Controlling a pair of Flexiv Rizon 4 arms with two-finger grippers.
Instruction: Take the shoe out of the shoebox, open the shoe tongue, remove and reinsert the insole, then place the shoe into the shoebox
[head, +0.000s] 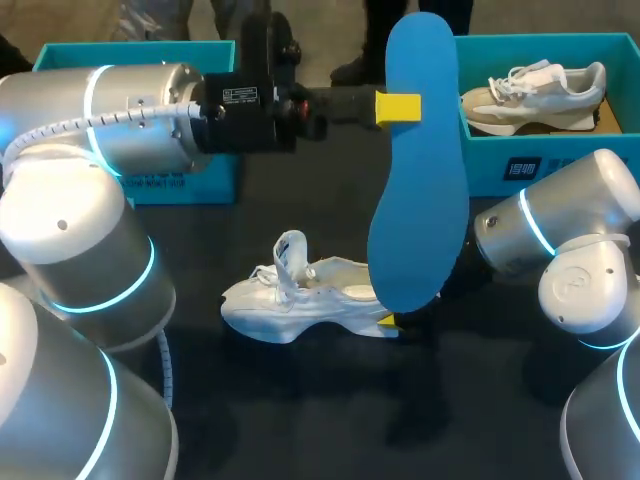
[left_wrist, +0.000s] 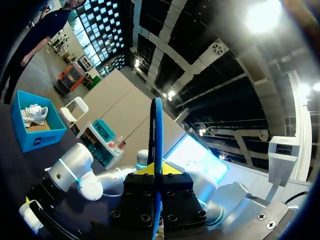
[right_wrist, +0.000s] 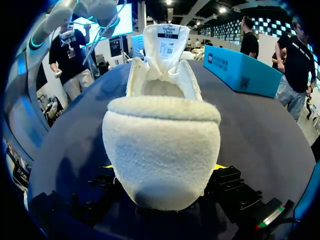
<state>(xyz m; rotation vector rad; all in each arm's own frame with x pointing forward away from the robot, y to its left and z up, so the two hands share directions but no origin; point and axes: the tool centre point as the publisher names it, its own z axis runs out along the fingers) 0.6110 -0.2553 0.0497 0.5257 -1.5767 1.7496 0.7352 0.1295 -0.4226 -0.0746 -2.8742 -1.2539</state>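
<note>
My left jaws are clamped on the blue insole (head: 415, 200), hanging it over the white shoe (head: 300, 300) mid tabletop (head: 300, 410); right jaws grip its heel. Held near one end, the insole could swing, buckle, and miss the opening.

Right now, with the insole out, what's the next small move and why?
Probably lower the insole into the shoe: the left gripper holds it upright, the tongue stands pulled up, and the right gripper grips the heel.
</note>
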